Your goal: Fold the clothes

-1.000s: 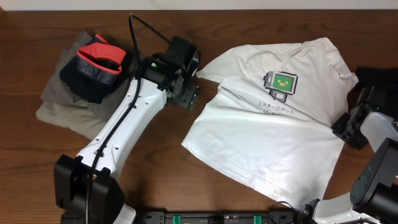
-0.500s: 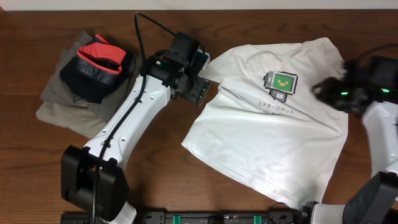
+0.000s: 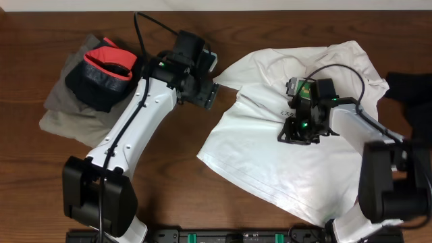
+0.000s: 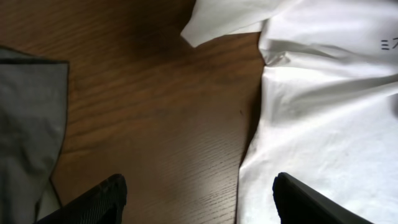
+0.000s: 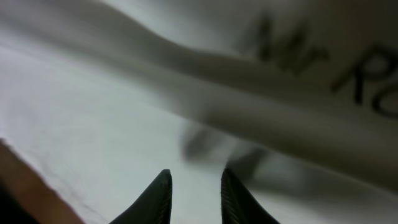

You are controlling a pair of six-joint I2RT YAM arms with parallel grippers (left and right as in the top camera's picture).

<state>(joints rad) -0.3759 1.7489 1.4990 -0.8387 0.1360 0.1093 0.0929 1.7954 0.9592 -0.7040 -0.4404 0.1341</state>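
I'm watching the white T-shirt [image 3: 290, 162] lying spread on the tabletop [image 4: 155, 93].
My left pincer [image 4: 199, 208] is hovering spread wide just beside its sleeve [image 4: 224, 18]; my right pincer [image 5: 196, 193] is hanging over its lettering [image 5: 292, 53], tips barely parted.

One white T-shirt [image 3: 270, 155]; one pile [image 3: 67, 118] of at least three garments; one dark cloth [image 3: 413, 84]; two arms: left arm [image 3: 135, 128], right arm [image 3: 358, 125].

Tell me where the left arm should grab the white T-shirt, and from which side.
Probably the sleeve of the white T-shirt: it sticks out flat on the table toward the left gripper, so come from that side, pinching its free tip.
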